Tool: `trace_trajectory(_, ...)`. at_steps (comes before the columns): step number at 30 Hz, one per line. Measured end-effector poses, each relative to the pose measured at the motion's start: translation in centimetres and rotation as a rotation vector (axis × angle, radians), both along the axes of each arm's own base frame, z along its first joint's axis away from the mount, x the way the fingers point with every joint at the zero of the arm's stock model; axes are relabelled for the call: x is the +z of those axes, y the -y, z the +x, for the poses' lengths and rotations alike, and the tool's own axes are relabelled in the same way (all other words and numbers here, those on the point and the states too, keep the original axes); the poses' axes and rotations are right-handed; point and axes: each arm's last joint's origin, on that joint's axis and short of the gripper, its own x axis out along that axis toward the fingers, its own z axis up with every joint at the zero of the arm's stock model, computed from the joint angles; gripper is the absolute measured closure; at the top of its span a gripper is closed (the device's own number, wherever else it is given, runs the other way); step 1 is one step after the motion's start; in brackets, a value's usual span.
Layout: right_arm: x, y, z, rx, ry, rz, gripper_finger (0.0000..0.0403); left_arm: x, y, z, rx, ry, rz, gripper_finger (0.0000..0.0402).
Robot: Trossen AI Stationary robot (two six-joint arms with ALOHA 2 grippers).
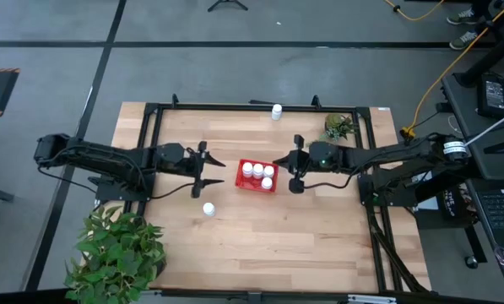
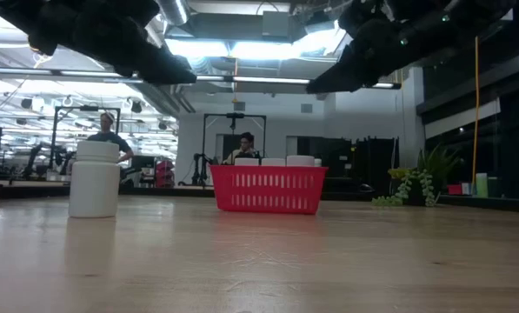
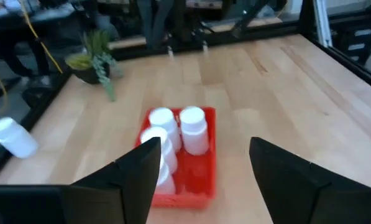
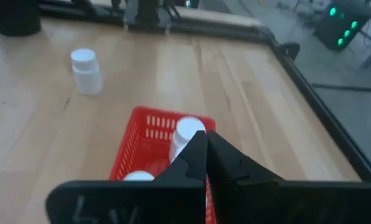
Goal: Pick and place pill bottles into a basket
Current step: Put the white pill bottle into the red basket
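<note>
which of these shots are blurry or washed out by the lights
Left wrist view: soft with motion blur, the pill bottles in the basket smeared. Low view: ceiling lights glare brightly, arms mere dark shapes. High view: even light, sharp. Right wrist view: its own closed fingers out of focus.

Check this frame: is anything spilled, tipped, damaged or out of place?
Nothing stands out. The basket sits squarely on the table with four pill bottles upright inside. Two more stand upright outside it, one near the left gripper, one at the far edge. Neither is tipped.
</note>
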Motion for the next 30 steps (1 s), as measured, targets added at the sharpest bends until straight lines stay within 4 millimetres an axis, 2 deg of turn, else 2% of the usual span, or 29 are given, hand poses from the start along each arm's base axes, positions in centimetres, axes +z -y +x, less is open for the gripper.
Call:
trace_trajectory(3, -0.4, -0.1, -0.2, 0.018, 0.055, -0.013, 0.04, -0.4, 0.6, -0.1, -0.047, -0.046, -0.007, 0.0158)
trace_trajectory(9, -3.2, -0.3, -2.1, 0.064, 0.188, 0.014, 0.0401, -1.2, 2.4, -0.5, -0.133, -0.133, -0.031, 0.0161)
trace_trajectory(14, -4.5, -0.4, -3.4, 0.079, 0.241, 0.044, 0.0401, -1.3, 4.2, -1.1, -0.214, -0.257, -0.128, 0.0161)
trace_trajectory(18, -4.7, -0.4, -3.7, 0.069, 0.251, 0.072, 0.0401, -0.5, 5.3, -1.6, -0.173, -0.382, -0.146, 0.0162)
trace_trajectory(22, -4.7, -0.4, -3.7, 0.062, 0.255, 0.098, 0.0401, 0.3, 6.6, -1.9, -0.137, -0.39, -0.158, 0.0162)
trace_trajectory(30, -4.7, -0.4, -3.7, 0.049, 0.26, 0.146, 0.04, -1.3, 8.4, -2.0, 0.034, -0.434, -0.113, 0.0162)
